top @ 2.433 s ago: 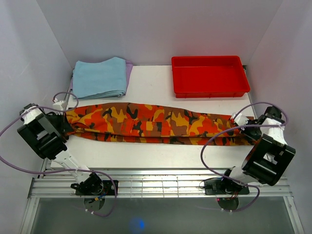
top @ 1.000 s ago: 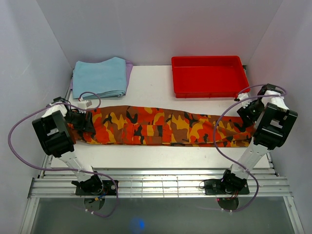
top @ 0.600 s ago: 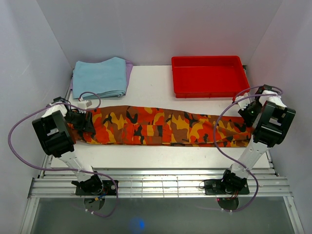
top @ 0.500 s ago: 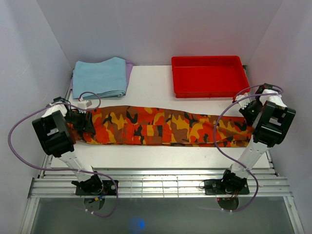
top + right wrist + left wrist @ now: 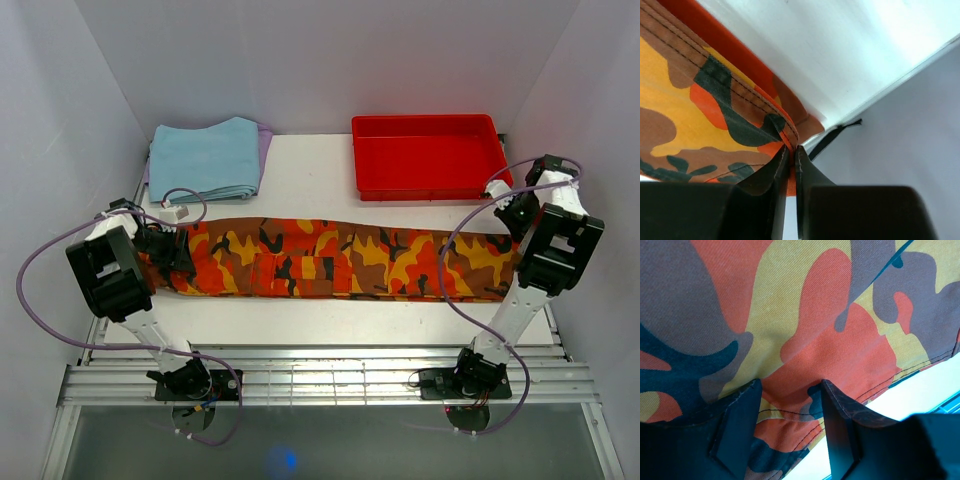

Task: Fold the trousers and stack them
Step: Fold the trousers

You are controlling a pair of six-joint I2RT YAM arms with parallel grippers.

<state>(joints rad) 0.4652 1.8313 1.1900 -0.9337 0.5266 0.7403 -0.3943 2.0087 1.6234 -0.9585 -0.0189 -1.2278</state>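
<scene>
Trousers: the trousers (image 5: 330, 258) in orange, red, yellow and black camouflage lie stretched in one long band across the tabletop (image 5: 310, 195), running left to right from one arm to the other
Lie of the cloth: mostly flat, doubled lengthwise, with a few soft creases near the middle; the right end rises slightly toward the far side
Left gripper: the left gripper (image 5: 166, 247) sits low over the left end of the trousers; in the left wrist view (image 5: 790, 395) its fingers (image 5: 737, 412) stand apart, with printed cloth (image 5: 790, 335) spanning the gap and a stitched edge running between them
Right gripper: the right gripper (image 5: 512, 218) is at the right end, close to the side wall; in the right wrist view (image 5: 790, 150) its fingers (image 5: 771, 175) are pressed together, clamped on the stitched hem of the trousers (image 5: 690, 115)
Right hem: drawn up off the white tabletop (image 5: 815, 60) where it is pinched
Red tray: the red tray (image 5: 430, 122) stands at the far right of the tabletop, beyond the trousers and apart from them
Light blue cloth: the light blue cloth (image 5: 205, 158) lies folded at the far left, near the trousers but not touching
Cables: purple cables (image 5: 45, 255) loop out from both arms
</scene>
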